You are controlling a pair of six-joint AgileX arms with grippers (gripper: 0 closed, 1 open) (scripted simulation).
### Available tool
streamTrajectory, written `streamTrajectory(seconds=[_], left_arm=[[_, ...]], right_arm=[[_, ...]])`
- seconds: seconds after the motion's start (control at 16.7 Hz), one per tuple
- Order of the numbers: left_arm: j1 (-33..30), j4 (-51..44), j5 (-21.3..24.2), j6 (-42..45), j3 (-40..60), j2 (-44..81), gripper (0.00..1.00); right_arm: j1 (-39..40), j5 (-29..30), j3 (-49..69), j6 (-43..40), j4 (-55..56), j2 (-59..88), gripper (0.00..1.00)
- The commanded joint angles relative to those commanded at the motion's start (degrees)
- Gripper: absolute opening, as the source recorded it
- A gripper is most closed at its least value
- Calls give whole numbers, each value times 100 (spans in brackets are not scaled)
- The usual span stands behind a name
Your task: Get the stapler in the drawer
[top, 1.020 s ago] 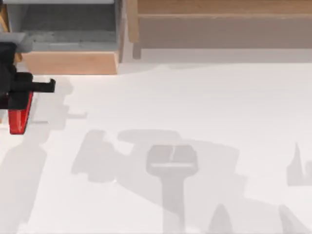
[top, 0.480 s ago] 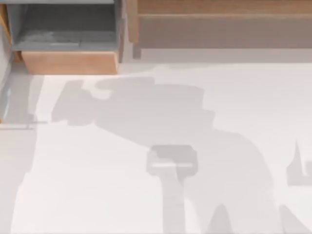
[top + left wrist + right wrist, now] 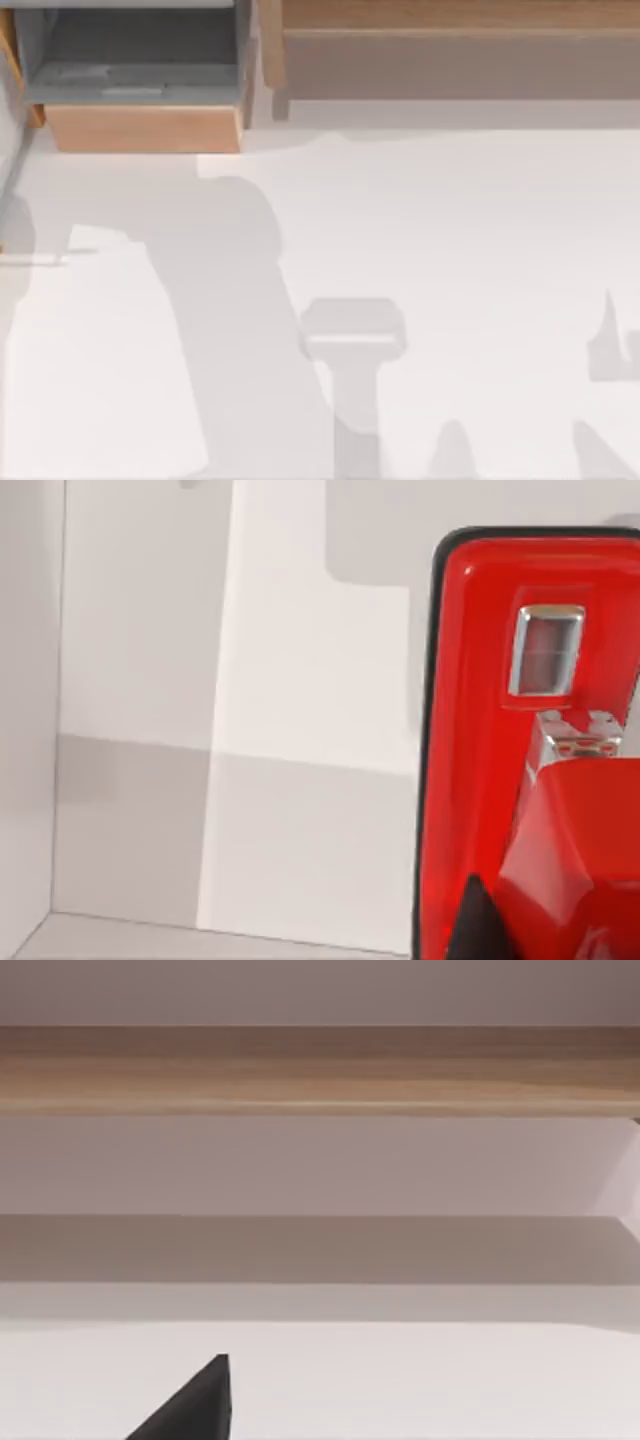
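The broad white worktop [image 3: 450, 250] is stretching across the top view, carrying soft grey shadows over its left half and near edge. Along its far edge on the right, a long light wooden unit with a beige-grey recess [image 3: 450, 60] is sitting; in the right wrist view its wooden rail [image 3: 320, 1070] is running across above the recess.

Just beside that unit, in the far left corner, the box-shaped drawer with dull grey inner walls and floor and a light tan wooden front panel [image 3: 145, 128] is standing open, its grey floor lying bare.

The left end effector [image 3: 570, 915] is clamped on the small glossy red stapler with a silver metal plate [image 3: 480, 730]. One dark fingertip [image 3: 472, 925] is pressing against the stapler's side. The stapler is hanging close under the left wrist camera, above pale worktop [image 3: 300, 680] crossed by grey shadow. It is not lying in the drawer.

The right end effector [image 3: 195, 1410] is showing as a dark wedge over the worktop, facing the long unit; whether it is apart or together cannot be told.
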Motion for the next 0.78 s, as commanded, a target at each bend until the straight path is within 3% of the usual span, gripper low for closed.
streamTrajectory(seconds=[0.42, 0.78], left_arm=[[156, -1213, -59, 595, 1868, 1639, 0], [116, -1550, -111, 774, 2310, 1909, 0]], right_arm=[[0, 0, 0, 0, 0, 0, 100], [0, 0, 0, 0, 0, 0, 100]])
